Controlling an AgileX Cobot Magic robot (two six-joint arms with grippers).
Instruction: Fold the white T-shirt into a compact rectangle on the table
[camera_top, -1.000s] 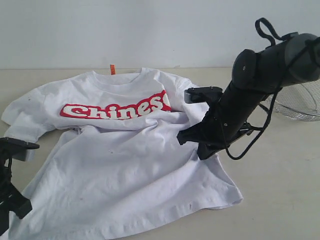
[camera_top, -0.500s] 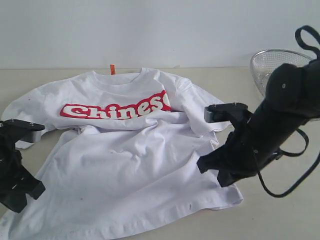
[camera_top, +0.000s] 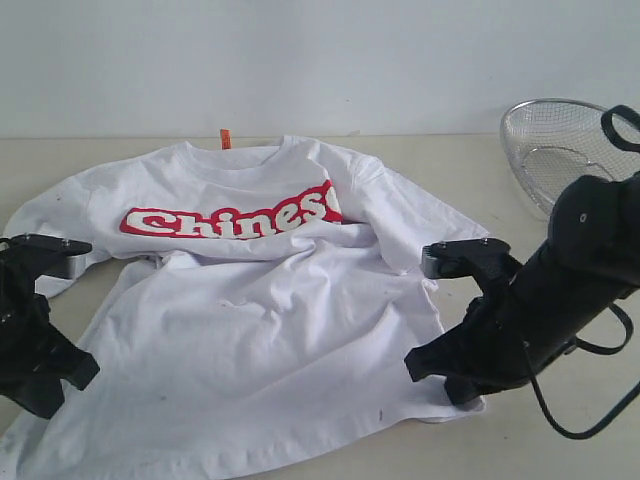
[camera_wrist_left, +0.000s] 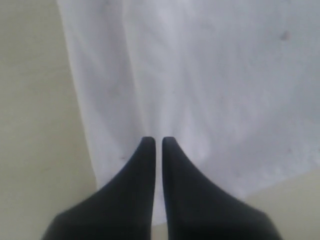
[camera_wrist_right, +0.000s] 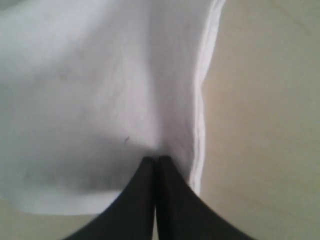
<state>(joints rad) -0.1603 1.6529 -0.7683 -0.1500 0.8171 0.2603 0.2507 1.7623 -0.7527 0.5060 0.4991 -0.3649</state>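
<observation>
wire-mesh basket (camera_top: 560, 150) is seen upper right, apart from wrinkled white T-shirt (camera_top: 260, 320) | matte beige table (camera_top: 560, 440) | left gripper (camera_wrist_left: 158, 142) jaws held almost together over cloth | right gripper (camera_wrist_right: 157, 160) jaws shut on nothing over puckered cloth

Left arm (camera_top: 30, 335) is seen at the lower left of the exterior frame, cut off by the frame edge, with the wrist pitched down and forward. Left tool (camera_wrist_left: 158, 141): black fingers are drawn almost together, with only a thin slit left between the tips. Nothing is pinched.

Right arm (camera_top: 560, 290) is seen at the right of the exterior frame, with the forearm angled down toward lower centre and a cable looped under it. Right tool (camera_wrist_right: 156, 160): tips are pressed together with no gap. The white T-shirt (camera_wrist_right: 90, 90) is creased right at the tips but is not clamped.
</observation>
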